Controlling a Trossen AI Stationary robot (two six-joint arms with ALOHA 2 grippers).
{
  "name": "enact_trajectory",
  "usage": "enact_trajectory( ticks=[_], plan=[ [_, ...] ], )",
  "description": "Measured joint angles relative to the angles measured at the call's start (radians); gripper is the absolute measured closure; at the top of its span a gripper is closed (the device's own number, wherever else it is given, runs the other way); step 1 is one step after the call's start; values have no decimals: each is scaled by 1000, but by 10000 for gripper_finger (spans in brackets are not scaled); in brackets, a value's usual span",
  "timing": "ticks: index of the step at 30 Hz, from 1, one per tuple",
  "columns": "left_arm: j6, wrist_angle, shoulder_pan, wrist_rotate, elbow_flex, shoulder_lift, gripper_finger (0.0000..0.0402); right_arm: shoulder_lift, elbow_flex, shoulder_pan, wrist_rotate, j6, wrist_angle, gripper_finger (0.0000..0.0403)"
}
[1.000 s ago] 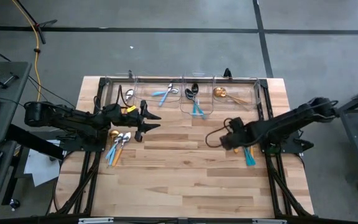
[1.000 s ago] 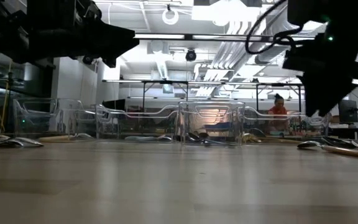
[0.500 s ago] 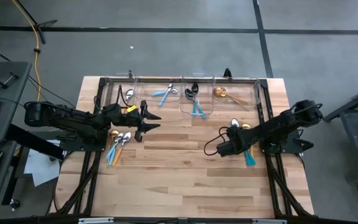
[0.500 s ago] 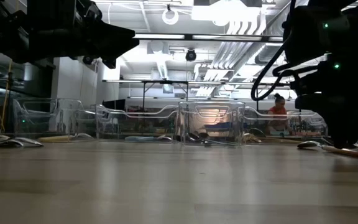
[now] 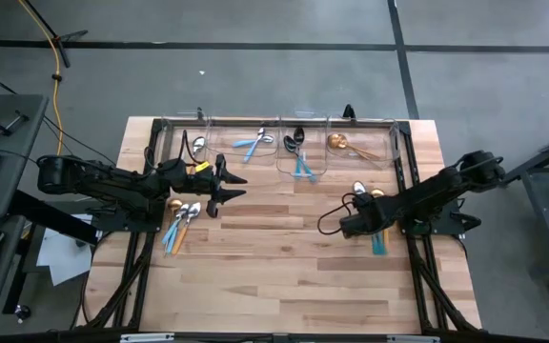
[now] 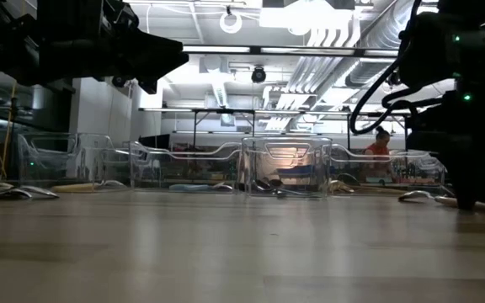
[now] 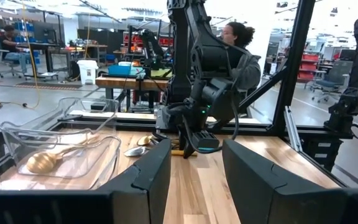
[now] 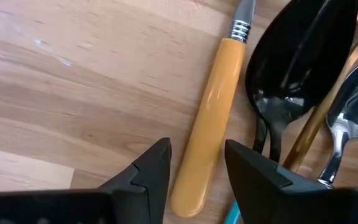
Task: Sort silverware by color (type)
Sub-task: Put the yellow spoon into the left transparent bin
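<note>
- Silverware: orange-handled piece (image 8: pixel 207 118) lies flat on table (image 5: pixel 284 267), between right gripper (image 8: pixel 194 171) fingers, jaws apart, nothing gripped.
- Left gripper (image 5: pixel 229 185) hovers open, empty.

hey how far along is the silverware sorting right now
Partly done. The clear bins at the back already hold a few sorted pieces. Nothing is held: the right claw sits open, low over an orange-handled piece in the right pile; the left claw hovers open. Both that pile and the left pile remain.
</note>
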Motion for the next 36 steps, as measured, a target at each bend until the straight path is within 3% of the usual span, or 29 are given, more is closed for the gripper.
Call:
enact_trajectory(
  ticks=[4, 10, 12, 21, 36],
  plan=[
    [0, 0, 0, 0, 0, 0, 268, -5, -1, 0, 6, -3, 8, 280],
    [0, 0, 0, 0, 0, 0, 268, 12, 3, 1, 20, -23, 23, 370],
    [0, 0, 0, 0, 0, 0, 268, 11, 5, -1, 69, -34, 33, 388],
    [0, 0, 0, 0, 0, 0, 268, 14, 26, 28, 117, -82, 55, 398],
    [-1, 0, 0, 0, 0, 0, 268, 14, 95, 106, 85, -126, 33, 400]
  ],
)
